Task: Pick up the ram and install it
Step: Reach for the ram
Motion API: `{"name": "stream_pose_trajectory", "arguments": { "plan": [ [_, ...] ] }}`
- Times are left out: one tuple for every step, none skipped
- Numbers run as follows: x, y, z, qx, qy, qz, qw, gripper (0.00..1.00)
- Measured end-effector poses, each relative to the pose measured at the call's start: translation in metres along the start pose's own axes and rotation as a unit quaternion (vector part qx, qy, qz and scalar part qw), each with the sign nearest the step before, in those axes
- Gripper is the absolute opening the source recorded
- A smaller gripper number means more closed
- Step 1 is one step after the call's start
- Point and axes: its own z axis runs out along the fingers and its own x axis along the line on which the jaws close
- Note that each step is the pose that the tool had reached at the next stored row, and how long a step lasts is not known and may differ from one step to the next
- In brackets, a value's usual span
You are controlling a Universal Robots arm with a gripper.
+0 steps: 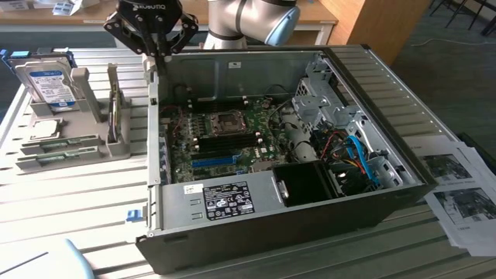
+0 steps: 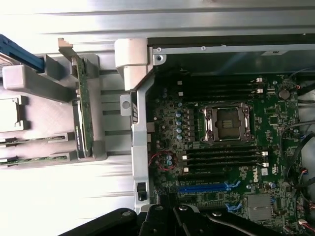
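Two ram sticks, thin green strips, stand on edge in a grey holder at the exterior view's left, one [image 1: 60,143] behind the other [image 1: 56,157]. The wrist view shows the same two, one [image 2: 34,141] beside the other [image 2: 34,160]. My gripper [image 1: 159,55] hangs above the far left corner of the open computer case [image 1: 403,180], well away from the sticks. Its black fingers are shut with nothing between them, and their linkage shows in the wrist view [image 2: 174,219]. Black memory slots [image 1: 225,142] [image 2: 221,157] lie on the motherboard beside the processor socket [image 1: 227,120].
A blue-labelled hard drive [image 1: 48,84] stands in the grey rack. A larger green card [image 1: 115,113] [image 2: 81,108] stands upright between the rack and the case wall. A blue slot [image 1: 213,161] lies nearer the front. Printed papers [image 1: 461,186] lie at the exterior view's right.
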Motion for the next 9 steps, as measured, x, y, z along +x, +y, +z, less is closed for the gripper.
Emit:
{"name": "stream_pose_trajectory", "arguments": {
  "plan": [
    [0.002,-0.0001,0.0,0.0,0.0,0.0,1.0,0.09],
    [0.003,-0.0002,-0.0001,0.0,0.0,0.0,1.0,0.09],
    [0.005,-0.0004,-0.0001,0.0,0.0,0.0,1.0,0.09],
    [0.007,-0.0005,-0.0001,0.0,0.0,0.0,1.0,0.09],
    [0.009,-0.0007,-0.0002,0.0,0.0,0.0,1.0,0.09],
    [0.011,-0.0009,-0.0002,0.0,0.0,0.0,1.0,0.09],
    [0.014,-0.001,-0.0002,0.0,0.0,0.0,1.0,0.09],
    [0.016,-0.0012,-0.0002,0.0,0.0,0.0,1.0,0.09],
    [0.019,-0.0014,-0.0003,0.0,0.0,0.0,1.0,0.09]
  ]
}}
